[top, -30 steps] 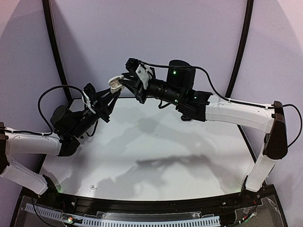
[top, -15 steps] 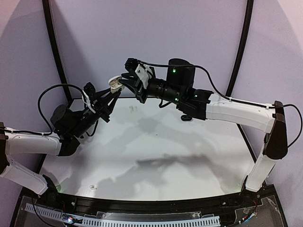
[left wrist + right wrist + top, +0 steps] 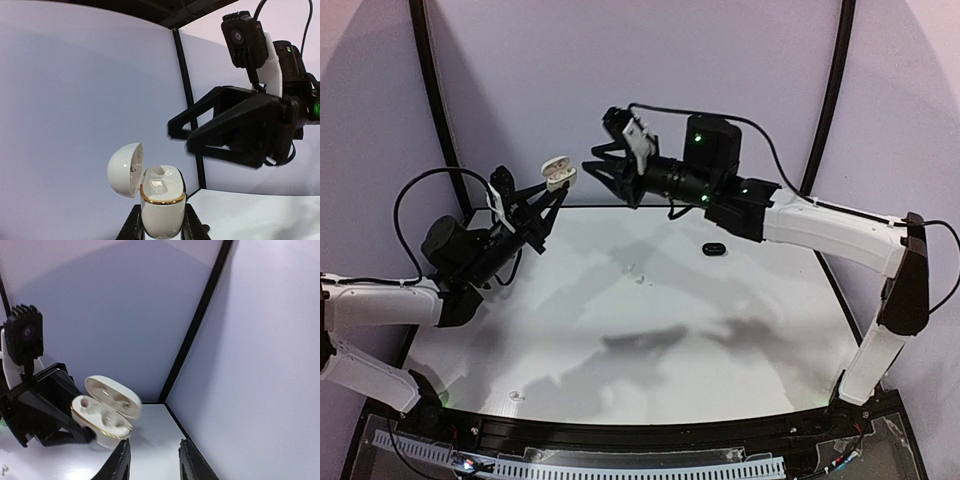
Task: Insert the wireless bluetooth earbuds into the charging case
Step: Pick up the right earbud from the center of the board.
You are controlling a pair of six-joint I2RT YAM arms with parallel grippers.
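A white table (image 3: 620,350) is seen beneath two arms. The right gripper (image 3: 154,445) is held open and empty, near the open, empty-looking charging case (image 3: 160,205), which is pinched aloft by the closed left gripper (image 3: 162,227). One tiny white speck (image 3: 639,274), probably an earbud, is seen on the table; such small buds could be flicked away or dropped by wide fingers.

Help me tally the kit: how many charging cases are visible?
2. A white charging case, lid open, is held up by the left gripper; a black oval, apparently a closed case, lies on the table below the right arm. Others may hide behind the arms.
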